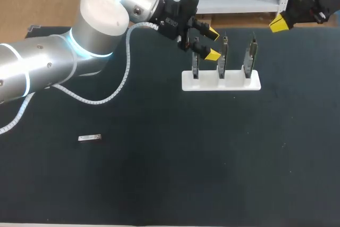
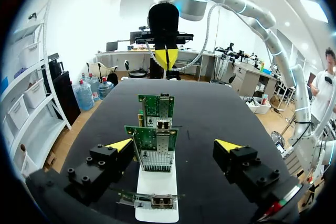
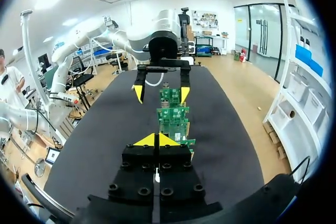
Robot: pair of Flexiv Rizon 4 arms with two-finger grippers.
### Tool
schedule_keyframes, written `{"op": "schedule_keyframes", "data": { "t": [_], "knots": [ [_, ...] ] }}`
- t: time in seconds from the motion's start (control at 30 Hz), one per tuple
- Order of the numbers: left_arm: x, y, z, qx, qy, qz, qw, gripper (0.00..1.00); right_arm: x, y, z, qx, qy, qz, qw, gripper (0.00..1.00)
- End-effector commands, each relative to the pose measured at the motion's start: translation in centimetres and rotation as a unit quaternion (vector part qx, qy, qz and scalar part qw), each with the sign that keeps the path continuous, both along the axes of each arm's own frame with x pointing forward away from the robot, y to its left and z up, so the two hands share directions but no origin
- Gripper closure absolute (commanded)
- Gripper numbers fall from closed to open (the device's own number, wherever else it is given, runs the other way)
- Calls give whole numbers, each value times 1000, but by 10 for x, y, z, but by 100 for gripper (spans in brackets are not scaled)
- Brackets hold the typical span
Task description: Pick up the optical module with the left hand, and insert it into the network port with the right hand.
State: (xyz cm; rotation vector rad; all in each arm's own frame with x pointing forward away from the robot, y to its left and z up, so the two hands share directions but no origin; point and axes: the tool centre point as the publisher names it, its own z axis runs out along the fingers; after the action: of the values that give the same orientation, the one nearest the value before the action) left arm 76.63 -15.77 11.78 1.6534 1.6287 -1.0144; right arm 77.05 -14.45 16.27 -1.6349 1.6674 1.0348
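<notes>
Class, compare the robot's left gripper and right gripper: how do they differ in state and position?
The left gripper is open, fingers wide apart; the right gripper is shut, yellow tips together. The left gripper hangs at the white card holder; the right gripper sits off at the far edge of the table. Both are empty.

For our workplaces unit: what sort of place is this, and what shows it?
Probably a robotics lab bench: a black table carrying a white stand of three upright circuit boards, a loose optical module, and the left gripper open beside the boards.
</notes>
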Motion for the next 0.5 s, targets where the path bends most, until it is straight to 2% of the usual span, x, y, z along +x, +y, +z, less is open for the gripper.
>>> {"op": "schedule_keyframes", "data": {
  "t": [0.03, 0.5],
  "knots": [
    [2, -1, 0, 2, 2, -2, 1000, 0, -4, 2, -2, -2, -3, 2, 1000, 100],
    [2, -1, 0, 2, 2, -2, 1000, 0, -9, 3, -7, -5, -7, 6, 1000, 100]
  ]
}}
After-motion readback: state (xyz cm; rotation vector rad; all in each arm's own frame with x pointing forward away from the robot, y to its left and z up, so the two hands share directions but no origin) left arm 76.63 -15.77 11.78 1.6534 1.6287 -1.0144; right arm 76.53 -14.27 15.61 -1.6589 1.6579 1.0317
